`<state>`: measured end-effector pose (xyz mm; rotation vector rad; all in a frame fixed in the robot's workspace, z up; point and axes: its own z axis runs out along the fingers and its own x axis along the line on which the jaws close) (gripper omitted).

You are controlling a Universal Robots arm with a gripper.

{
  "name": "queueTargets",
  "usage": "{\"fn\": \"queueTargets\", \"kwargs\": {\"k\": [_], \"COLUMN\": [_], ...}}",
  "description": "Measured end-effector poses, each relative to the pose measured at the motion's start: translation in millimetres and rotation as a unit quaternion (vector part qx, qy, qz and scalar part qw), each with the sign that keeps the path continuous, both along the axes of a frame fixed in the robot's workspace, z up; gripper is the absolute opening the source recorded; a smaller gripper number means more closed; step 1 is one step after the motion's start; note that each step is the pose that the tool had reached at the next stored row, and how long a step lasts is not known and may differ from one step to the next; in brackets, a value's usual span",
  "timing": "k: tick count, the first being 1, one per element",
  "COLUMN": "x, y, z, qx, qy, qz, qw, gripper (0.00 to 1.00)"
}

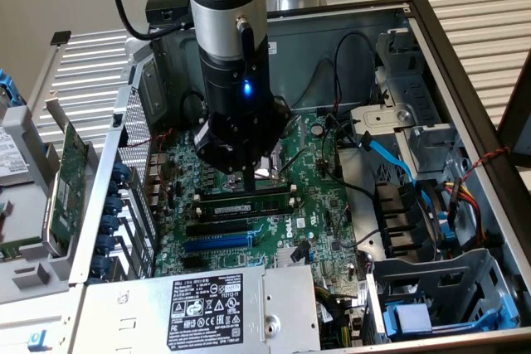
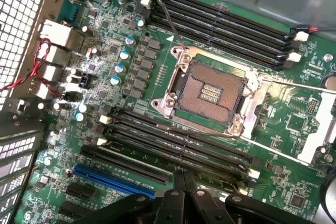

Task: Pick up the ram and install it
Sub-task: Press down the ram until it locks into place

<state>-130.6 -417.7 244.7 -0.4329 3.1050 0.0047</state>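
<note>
The ram (image 1: 246,202) sits edge-up in a memory slot (image 1: 249,215) directly beneath the gripper (image 1: 251,180), whose fingers are closed together with nothing between them, tips just above or touching its top edge. Uneven pressure could leave one end unseated, or stress the motherboard (image 1: 323,205).

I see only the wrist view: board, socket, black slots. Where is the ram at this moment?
Observer: In the exterior view the ram stands in a slot, directly under the shut claw. I cannot tell if they touch.
Operator: Is something lying beside the case?
Observer: A green expansion card leans beyond the case wall, at the exterior view's left.
Operator: And on the other side?
Observer: A blue cable runs beside the board, at the exterior view's right.
</note>
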Motion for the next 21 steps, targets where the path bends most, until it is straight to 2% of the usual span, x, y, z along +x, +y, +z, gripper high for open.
{"fn": "queueTargets", "kwargs": {"k": [4, 9, 16, 21], "x": [0.0, 0.0, 0.0, 0.0], "y": [0.0, 0.0, 0.0, 0.0], "z": [-0.6, -1.5, -2.4, -2.9], "qx": [0.0000, 0.0000, -0.0003, -0.0028], "qy": [0.0000, 0.0000, 0.0000, -0.0004], "qz": [-0.029, -0.064, -0.111, -0.140], "qw": [0.9996, 0.9979, 0.9938, 0.9902], "gripper": [0.11, 0.11, 0.11, 0.11]}}
